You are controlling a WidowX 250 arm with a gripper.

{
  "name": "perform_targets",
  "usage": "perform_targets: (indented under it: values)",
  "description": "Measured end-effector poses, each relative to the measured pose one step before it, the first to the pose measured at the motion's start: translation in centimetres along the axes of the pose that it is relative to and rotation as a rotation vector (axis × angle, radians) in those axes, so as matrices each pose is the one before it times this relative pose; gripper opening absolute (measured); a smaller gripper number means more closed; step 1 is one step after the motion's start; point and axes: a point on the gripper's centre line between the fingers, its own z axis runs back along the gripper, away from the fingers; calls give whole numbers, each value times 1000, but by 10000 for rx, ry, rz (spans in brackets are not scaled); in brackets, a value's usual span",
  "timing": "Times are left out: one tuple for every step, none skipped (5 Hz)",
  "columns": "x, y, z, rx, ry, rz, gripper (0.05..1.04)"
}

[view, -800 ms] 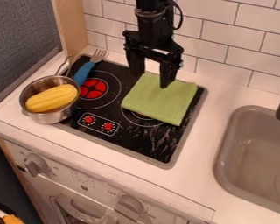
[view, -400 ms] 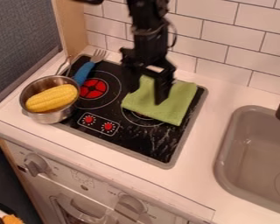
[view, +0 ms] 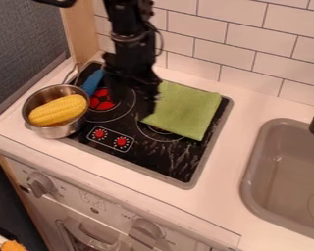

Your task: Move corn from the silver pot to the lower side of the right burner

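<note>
Corn in the pot, gripper over the hob. The yellow corn [view: 57, 110] lies inside the silver pot [view: 58, 132], at the left of the hob [view: 166, 164]. The gripper [view: 135, 104] hangs to the right of the pot, its fingers released and parted. Likely faults: a fingertip lowered off-centre could strike the pot's rim or wedge against its wall, tipping or dragging the vessel; the blue handle [view: 93, 81] beside the rim (an easy thing to snag) might be pushed along with it. The rounded cob could roll out of a shallow grip. At the right burner [view: 158, 136], partly covered by the green cloth [view: 188, 110], a placement too high would rest the corn on fabric, and a drop from height could set it rolling. The corn's long axis runs obliquely, from lower left to upper right in the view; which end is the tip cannot be told.
</note>
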Motion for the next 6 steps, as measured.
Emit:
perform_targets:
  values:
    - [-1806, 2905, 2015, 263, -573, -1030, 999]
    - [-1279, 3628, 1506, 161, -182, -748, 999]
    - [-1984, 1193, -155, -119, 181, -392, 999]
    - [-1156, -400, -1143, -55, 267, -215, 999]
    - [-548, -15, -648, 88, 281, 54, 999]
    - [-565, -41, -2479, -377, 538, -19, 999]
